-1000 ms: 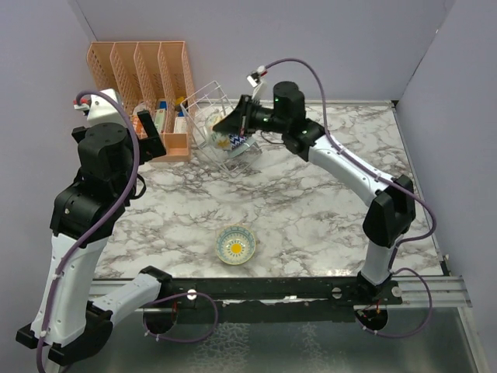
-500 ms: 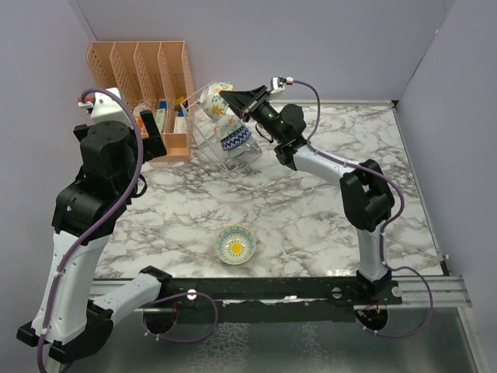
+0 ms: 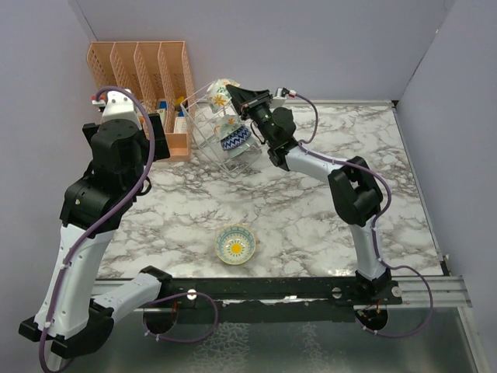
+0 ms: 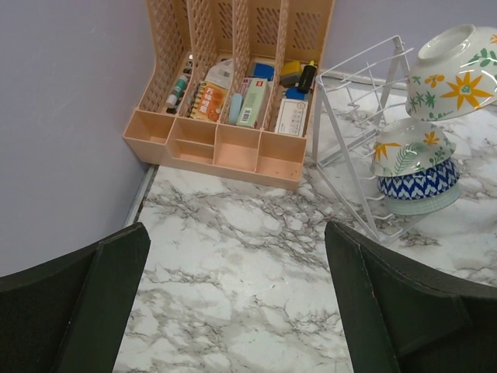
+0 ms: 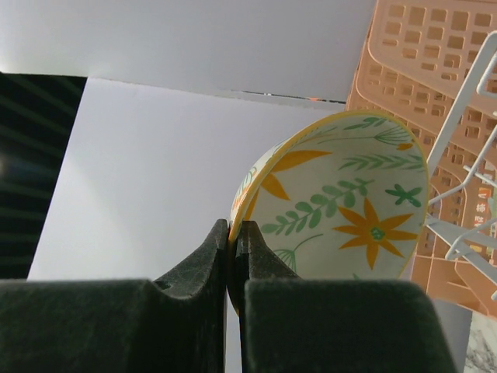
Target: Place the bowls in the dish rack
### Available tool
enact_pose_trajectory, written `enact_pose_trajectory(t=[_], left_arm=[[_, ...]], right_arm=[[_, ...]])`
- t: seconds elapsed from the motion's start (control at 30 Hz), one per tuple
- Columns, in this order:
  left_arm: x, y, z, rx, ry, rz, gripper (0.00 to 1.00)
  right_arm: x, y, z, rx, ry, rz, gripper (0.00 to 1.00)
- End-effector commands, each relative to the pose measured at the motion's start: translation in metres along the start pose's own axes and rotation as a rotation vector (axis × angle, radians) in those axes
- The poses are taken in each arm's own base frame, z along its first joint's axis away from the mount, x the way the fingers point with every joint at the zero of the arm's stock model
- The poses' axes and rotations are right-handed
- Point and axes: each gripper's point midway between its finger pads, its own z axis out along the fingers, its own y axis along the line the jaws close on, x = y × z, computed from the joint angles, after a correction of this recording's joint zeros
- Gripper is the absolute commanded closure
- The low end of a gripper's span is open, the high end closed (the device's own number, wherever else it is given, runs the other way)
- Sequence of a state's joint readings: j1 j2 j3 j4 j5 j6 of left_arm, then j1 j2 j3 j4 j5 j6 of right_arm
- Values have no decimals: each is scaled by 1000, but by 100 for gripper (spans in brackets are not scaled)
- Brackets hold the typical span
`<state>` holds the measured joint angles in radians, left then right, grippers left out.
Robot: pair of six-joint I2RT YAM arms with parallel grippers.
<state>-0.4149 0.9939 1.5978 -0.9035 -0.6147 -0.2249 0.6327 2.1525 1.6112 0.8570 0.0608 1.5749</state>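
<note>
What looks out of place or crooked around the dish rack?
The dish rack sits skewed to the orange organizer and seems tipped. The right gripper pinches a flower bowl by its rim above it. Nothing looks spilled or broken.

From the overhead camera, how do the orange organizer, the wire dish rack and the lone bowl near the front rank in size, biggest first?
1. orange organizer, largest
2. wire dish rack, somewhat smaller
3. lone bowl, clearly smallest
</note>
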Motion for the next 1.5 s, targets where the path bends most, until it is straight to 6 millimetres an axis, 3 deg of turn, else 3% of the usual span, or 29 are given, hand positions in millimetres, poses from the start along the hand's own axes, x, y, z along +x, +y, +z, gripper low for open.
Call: enact_pose_trajectory(t=[0.0,0.27,0.83,1.47], left_arm=[[1,-3,2,10,-8,19,1],[9,-6,5,19,9,35,1],[17,-7,10,20,24,62,1],[16,-10,10,31,22,50,1]], right_arm=[[2,-2,3,-4,-44,118,99],[7,-43,0,64,-64,170,99],[3,-95,-9,162,-104,176,94],[3,-99,-23,247,-89,202,75]])
